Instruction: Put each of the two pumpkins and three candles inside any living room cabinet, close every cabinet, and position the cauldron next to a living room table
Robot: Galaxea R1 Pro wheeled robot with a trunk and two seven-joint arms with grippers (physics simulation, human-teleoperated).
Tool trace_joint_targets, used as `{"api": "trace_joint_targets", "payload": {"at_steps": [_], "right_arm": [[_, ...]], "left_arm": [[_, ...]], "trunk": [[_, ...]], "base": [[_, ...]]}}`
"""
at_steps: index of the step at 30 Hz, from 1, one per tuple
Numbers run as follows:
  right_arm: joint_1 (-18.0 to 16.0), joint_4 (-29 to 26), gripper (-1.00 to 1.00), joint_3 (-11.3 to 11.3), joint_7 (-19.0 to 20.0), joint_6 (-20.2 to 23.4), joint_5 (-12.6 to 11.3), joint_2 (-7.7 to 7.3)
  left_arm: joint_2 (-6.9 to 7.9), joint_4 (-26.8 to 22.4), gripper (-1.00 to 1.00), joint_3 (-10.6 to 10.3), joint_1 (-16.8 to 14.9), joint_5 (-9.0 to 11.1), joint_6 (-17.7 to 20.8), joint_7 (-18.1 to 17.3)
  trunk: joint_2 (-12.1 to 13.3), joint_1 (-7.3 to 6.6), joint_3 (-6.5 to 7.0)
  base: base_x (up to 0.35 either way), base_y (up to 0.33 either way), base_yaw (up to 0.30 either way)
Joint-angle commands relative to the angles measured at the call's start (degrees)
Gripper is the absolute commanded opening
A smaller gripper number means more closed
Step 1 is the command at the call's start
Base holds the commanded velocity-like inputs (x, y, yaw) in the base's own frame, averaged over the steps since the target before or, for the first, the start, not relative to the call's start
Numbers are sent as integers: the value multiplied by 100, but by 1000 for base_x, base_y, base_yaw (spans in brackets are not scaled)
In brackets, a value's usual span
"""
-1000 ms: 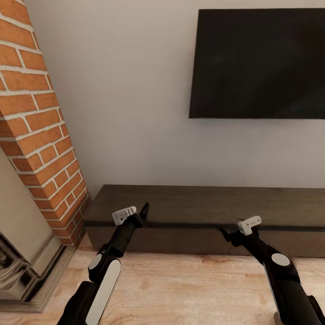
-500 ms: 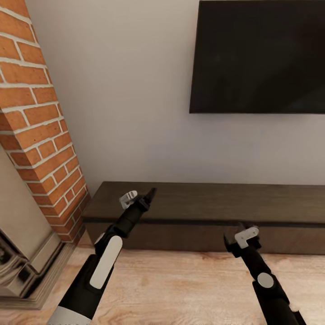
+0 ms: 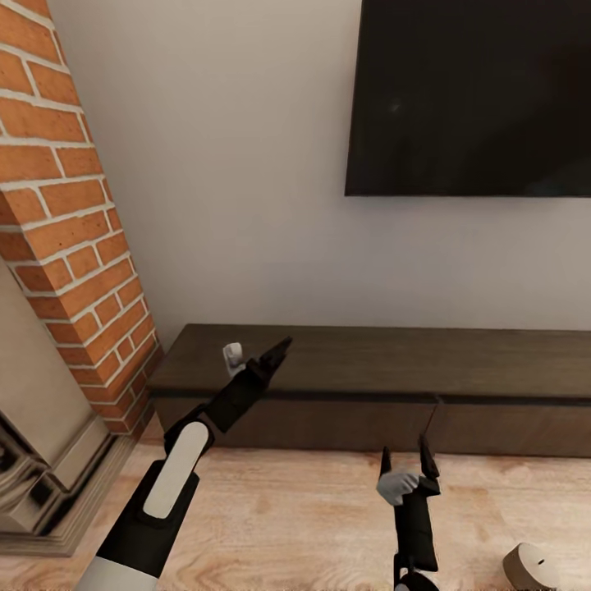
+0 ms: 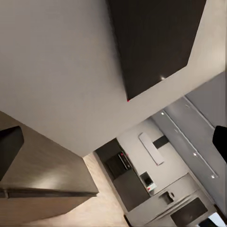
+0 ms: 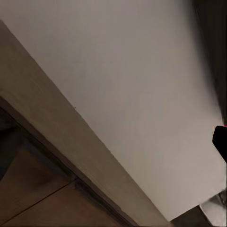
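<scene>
So the robot's facing the long dark cabinet [image 3: 369, 386] under the wall TV [image 3: 472, 94], all its drawer fronts sitting flush. The left tool [image 3: 277, 355] is hovering over the cabinet's left end, probably open and empty, though it's hard to tell. The right tool [image 3: 406, 461] is hanging lower over the floor, fingers spread, holding nothing. One candle [image 3: 530, 566] is sitting on the floor at near right.

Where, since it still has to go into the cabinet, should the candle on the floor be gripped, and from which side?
Grip the candle across its round side wall, probably with the open right pincer, which is nearest, coming down from above. It is a short stubby cylinder whose wick face looks turned upward, so opposite curved sides are free. The picture's edge cuts it off, so its pose is uncertain.
</scene>
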Motion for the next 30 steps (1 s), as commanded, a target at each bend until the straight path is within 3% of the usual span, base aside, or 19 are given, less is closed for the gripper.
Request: {"api": "trace_joint_targets", "payload": {"at_steps": [1, 4, 6, 10, 14, 17, 23, 30], "right_arm": [[0, 137, 100, 77, -196, 5, 55, 14], [-5, 537, 100, 237, -734, 12, 310, 75], [-8, 689, 100, 282, -1066, 13, 663, 108], [-10, 767, 100, 303, -1219, 55, 1039, 234], [-29, 781, 100, 311, -1194, 167, 1113, 265], [-46, 771, 100, 318, -1026, 290, 1227, 270], [-67, 728, 100, 325, -311, 368, 1667, 280], [-100, 729, 100, 335, 193, 374, 1759, 280]], "left_arm": [[8, -4, 100, 7, -3, 20, 47, -7], [0, -51, 100, 16, -6, 46, 286, -15], [-8, -137, 100, 18, -13, 53, 449, -17], [-16, -213, 100, 14, -15, 95, 522, -8], [-25, -221, 100, -10, -16, 216, 532, -2], [-34, -213, 100, -27, -16, 237, 533, -1], [-55, -205, 100, -33, -16, 240, 541, 0], [-56, -204, 100, -34, -16, 245, 543, 0]], "trunk": [[-42, 23, -18], [-162, 88, -72], [-242, 132, -108], [-403, 220, -180], [-563, 308, -252], [-683, 374, -306], [-924, 506, -413], [-1205, 659, -539]], "base": [[0, 0, 0], [0, 0, 0], [0, 0, 0], [0, 0, 0], [0, 0, 0], [0, 0, 0], [0, 0, 0], [0, 0, 0]]}}
